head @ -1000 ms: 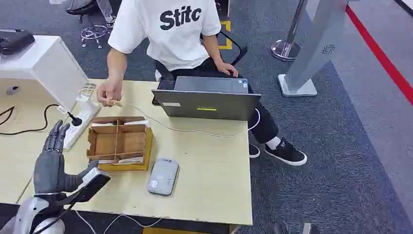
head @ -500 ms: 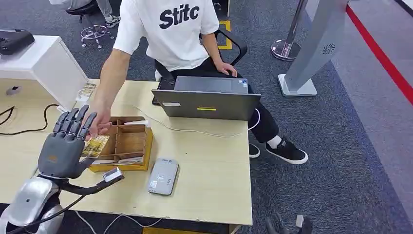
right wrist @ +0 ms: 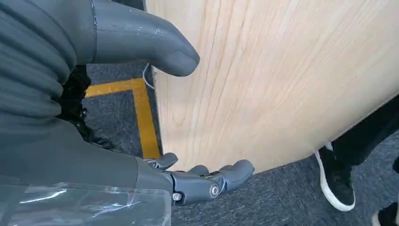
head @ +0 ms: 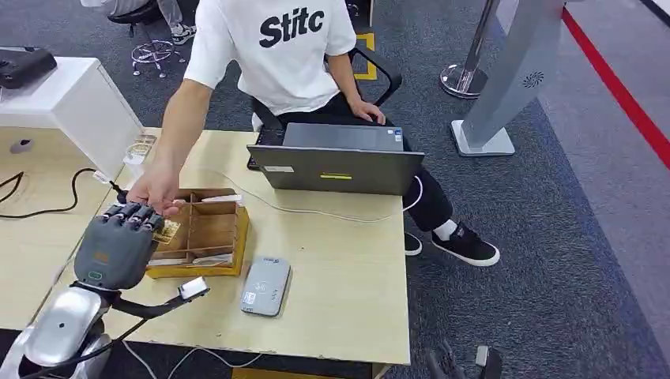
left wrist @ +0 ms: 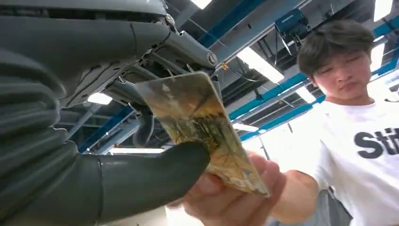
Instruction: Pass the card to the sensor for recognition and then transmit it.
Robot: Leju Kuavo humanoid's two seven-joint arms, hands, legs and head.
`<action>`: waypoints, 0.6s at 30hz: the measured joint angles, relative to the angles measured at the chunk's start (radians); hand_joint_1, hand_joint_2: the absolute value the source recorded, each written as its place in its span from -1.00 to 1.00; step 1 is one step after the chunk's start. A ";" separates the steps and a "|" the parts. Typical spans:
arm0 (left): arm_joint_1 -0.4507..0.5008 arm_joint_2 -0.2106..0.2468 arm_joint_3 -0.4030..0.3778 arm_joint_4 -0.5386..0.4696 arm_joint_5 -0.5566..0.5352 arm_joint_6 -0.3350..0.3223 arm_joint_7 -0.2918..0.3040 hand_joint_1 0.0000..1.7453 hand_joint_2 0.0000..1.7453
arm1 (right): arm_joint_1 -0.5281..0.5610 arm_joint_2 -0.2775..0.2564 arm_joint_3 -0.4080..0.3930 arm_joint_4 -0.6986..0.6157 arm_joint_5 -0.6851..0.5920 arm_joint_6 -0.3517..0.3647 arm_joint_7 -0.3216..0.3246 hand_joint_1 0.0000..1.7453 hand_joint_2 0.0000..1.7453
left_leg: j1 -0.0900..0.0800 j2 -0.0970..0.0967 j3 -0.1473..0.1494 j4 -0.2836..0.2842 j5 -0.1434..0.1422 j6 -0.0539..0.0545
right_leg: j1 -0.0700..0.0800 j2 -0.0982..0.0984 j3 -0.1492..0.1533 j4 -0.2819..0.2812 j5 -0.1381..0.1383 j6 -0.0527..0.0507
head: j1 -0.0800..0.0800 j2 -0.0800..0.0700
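The left hand [head: 117, 246] is up over the near-left part of the table [head: 340, 276], back of the hand facing up, fingers [head: 130, 215] folded down over the card [head: 167, 231]. From the wrist camera the thumb [left wrist: 150, 176] presses against the face of the card [left wrist: 207, 129] while the fingers sit behind it, so the hand has a grip on it. The person's hand [head: 155, 189] has hold of the same card at its other end; from the wrist side those fingers [left wrist: 235, 197] show under the card's far edge. Both are on it at once.

The card hangs just above the left side of the wooden tray [head: 207, 234], which stands on the table with its dividers showing. Just beside the tray's right corner lies the grey sensor [head: 265, 286], flat on the table. Further back a laptop [head: 340, 162] stands open toward the person in the white shirt [head: 272, 47], who is seated behind the table with one arm stretched across to the card.

The right hand [right wrist: 188, 181] hangs low by the table's edge, over the carpet, fingers loosely apart and nothing in them.
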 joint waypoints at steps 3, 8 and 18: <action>-0.005 -0.024 -0.032 0.002 -0.002 0.014 -0.011 1.00 1.00 | -0.001 0.003 0.005 0.001 -0.002 0.000 0.000 -1.00 1.00 | 0.000 0.000 0.000 0.000 0.000 0.000 | 0.000 0.000 0.000 0.000 0.000 0.000 | 0.000 0.000; -0.008 -0.069 -0.113 0.023 -0.007 0.042 -0.051 1.00 1.00 | -0.003 0.005 0.016 0.003 -0.006 -0.003 0.001 -1.00 1.00 | 0.000 0.000 0.000 0.000 0.000 0.000 | 0.000 0.000 0.000 0.000 0.000 0.000 | 0.000 0.000; -0.021 -0.112 -0.296 0.113 -0.011 0.050 -0.058 1.00 1.00 | -0.006 0.008 0.024 0.003 -0.018 -0.006 0.002 -1.00 1.00 | 0.000 0.000 0.000 0.000 0.000 0.000 | 0.000 0.000 0.000 0.000 0.000 0.000 | 0.000 0.000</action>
